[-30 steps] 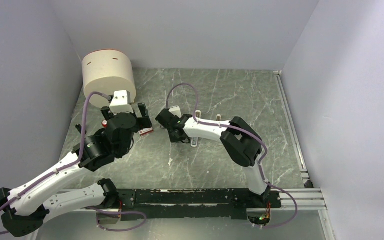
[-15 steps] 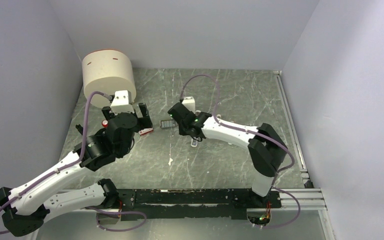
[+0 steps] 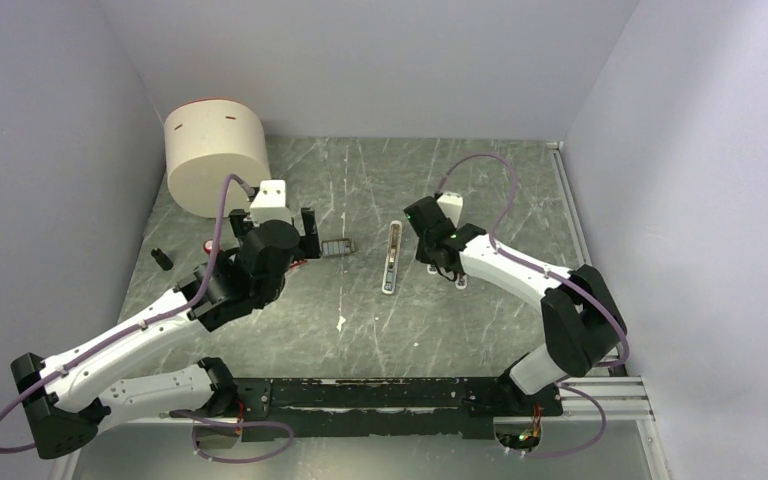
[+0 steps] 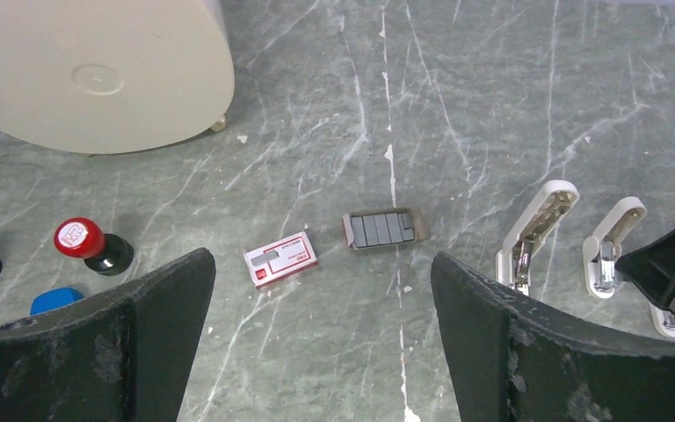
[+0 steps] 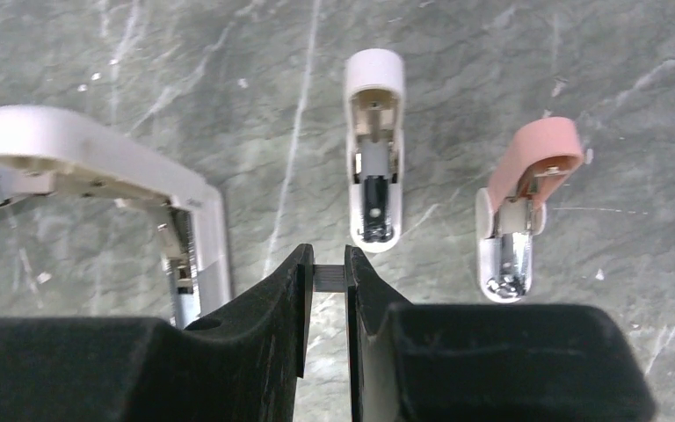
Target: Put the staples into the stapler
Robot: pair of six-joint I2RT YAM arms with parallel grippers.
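Staples, a dark grey flat block, lie mid-worktop, nearer the left edge than the slim white bar-shaped stapler. The left hand is released; the right hand pinches a thin grey strip.

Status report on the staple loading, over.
Left end effector open, short of staples. Right end effector shut on grey strip, beside open stapler. White stubby piece, pink stubby piece just ahead.

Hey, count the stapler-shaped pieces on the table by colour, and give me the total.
White: 2, the long stapler and the short white piece.
Pink: 1, the pink stubby piece.
Total: 3.
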